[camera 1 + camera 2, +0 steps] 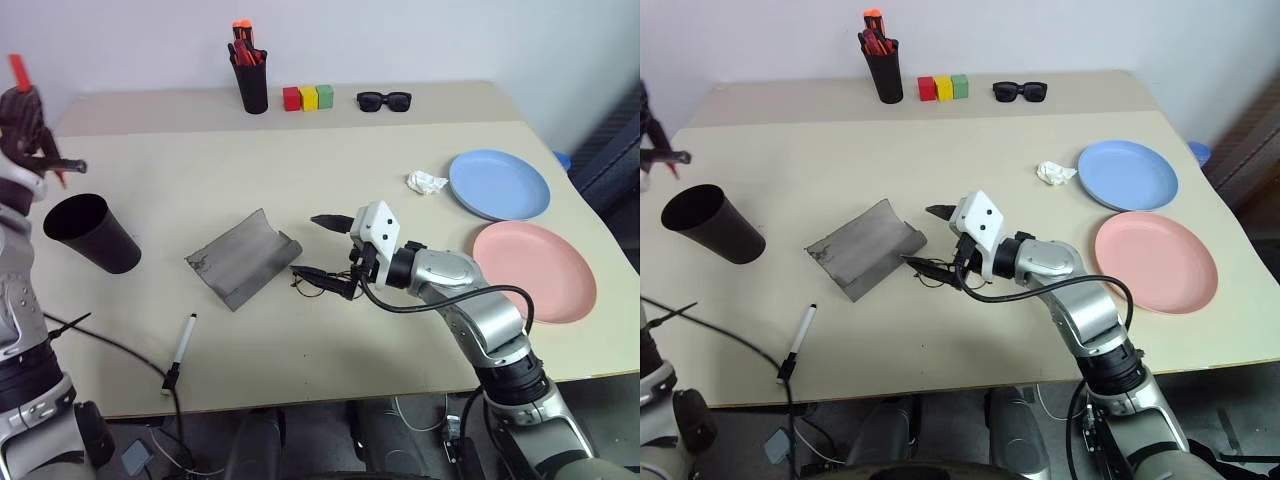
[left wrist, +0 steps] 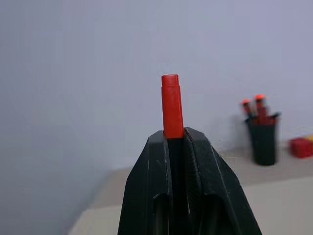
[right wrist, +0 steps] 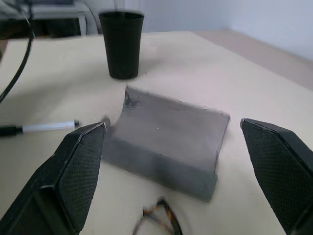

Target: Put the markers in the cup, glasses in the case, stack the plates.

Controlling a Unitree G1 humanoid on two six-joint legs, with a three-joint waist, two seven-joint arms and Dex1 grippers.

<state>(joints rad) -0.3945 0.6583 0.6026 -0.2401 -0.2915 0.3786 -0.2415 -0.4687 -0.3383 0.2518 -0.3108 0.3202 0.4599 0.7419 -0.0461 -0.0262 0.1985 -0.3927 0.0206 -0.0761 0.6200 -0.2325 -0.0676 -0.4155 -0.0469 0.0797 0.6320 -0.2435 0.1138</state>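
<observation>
My left gripper [image 2: 174, 138] is shut on a black marker with a red-orange end [image 2: 170, 105], raised high above the table's left side, over the black cup [image 1: 90, 232]. A white marker with a black cap [image 1: 182, 343] lies near the front edge. The grey case [image 1: 245, 258] lies open at the table's middle. The wire-framed glasses [image 1: 315, 282] lie just right of it. My right gripper [image 1: 328, 252] stands open over them, pointing left, with nothing between its fingers. On the right rest the blue plate [image 1: 498, 184] and the pink plate [image 1: 533, 270], side by side.
At the back stand a pen holder with red-orange markers [image 1: 250, 80], three coloured blocks [image 1: 307, 97] and black sunglasses [image 1: 384, 100]. A crumpled white paper [image 1: 427, 182] lies left of the blue plate. A black cable [image 1: 100, 345] crosses the front left corner.
</observation>
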